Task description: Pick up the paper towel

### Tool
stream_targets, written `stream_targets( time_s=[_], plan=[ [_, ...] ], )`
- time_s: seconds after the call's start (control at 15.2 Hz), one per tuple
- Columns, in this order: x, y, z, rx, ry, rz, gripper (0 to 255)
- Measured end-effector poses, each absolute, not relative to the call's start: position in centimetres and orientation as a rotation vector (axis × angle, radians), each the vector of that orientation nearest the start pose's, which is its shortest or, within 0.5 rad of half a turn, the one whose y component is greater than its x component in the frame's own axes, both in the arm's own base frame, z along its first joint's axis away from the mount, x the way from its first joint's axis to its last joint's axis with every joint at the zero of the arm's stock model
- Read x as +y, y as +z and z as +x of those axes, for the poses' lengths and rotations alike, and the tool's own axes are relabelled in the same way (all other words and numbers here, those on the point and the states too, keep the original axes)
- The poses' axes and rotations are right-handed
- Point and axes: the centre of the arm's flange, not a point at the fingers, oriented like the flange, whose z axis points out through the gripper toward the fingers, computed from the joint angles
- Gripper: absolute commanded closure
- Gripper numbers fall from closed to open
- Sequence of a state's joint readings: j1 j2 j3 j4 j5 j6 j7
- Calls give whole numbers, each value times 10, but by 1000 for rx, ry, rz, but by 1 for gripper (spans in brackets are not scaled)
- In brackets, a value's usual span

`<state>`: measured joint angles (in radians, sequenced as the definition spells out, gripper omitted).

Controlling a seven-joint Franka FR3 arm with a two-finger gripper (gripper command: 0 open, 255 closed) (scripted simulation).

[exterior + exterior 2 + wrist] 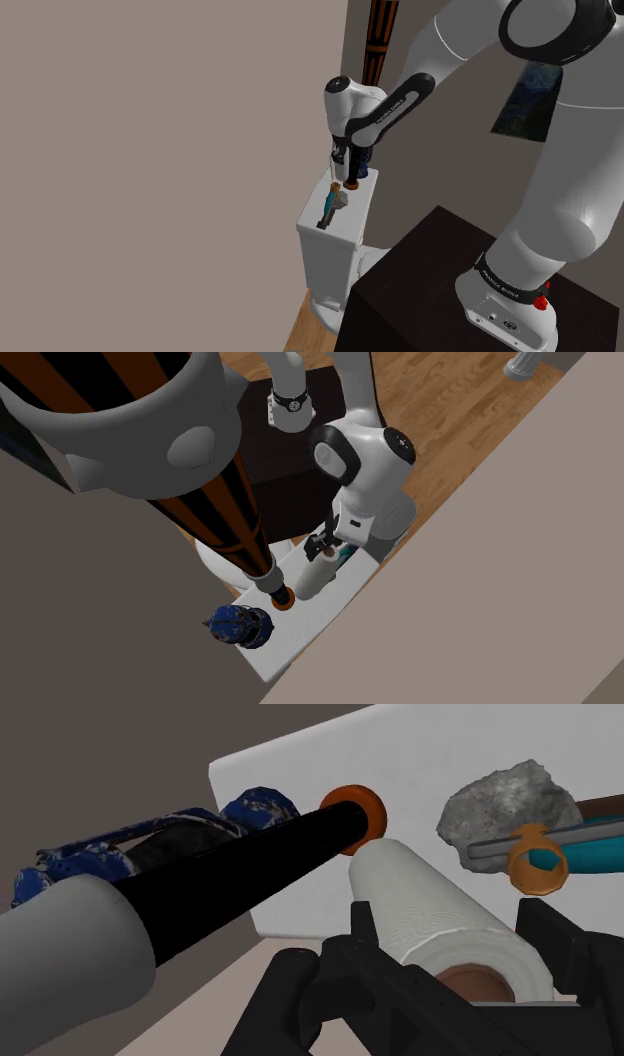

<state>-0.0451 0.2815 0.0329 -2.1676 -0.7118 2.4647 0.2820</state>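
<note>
On top of the white tank (300,774) stands the paper towel (430,909), a white roll on its end with its brown core toward the camera. The gripper (445,916) stands over the roll's near end with its fingers (362,936) apart, one along each side of the roll. Whether they already press on it I cannot tell.

Also on the tank top, the wrist view shows a grey stone-like lump (505,799), an orange ring (538,869) and a teal tool (600,829) that is cut off by the picture's edge. A black pole (240,869) with an orange end (355,807) comes down to the tank top, and a crumpled blue thing (255,807) lies partly hidden behind it.

From above, the second exterior view shows that this pole (215,502) has orange stripes and a big grey cap. It stands between the roll (312,577) and the blue thing (238,625), which sits at the end of the tank top (300,627). The gripper (322,544) covers one end of the roll here.

The shoulder view shows the tank's front (335,245) and the grey lump (343,199) and teal tool (328,212) on it, under the gripper (352,183).
</note>
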Motion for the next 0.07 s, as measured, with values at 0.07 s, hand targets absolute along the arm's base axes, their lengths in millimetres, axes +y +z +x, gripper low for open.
stream_targets(
  time_s=[0.07],
  plan=[
    [-6, 268, 565, -471, -137, -3537, 255]
  ],
)
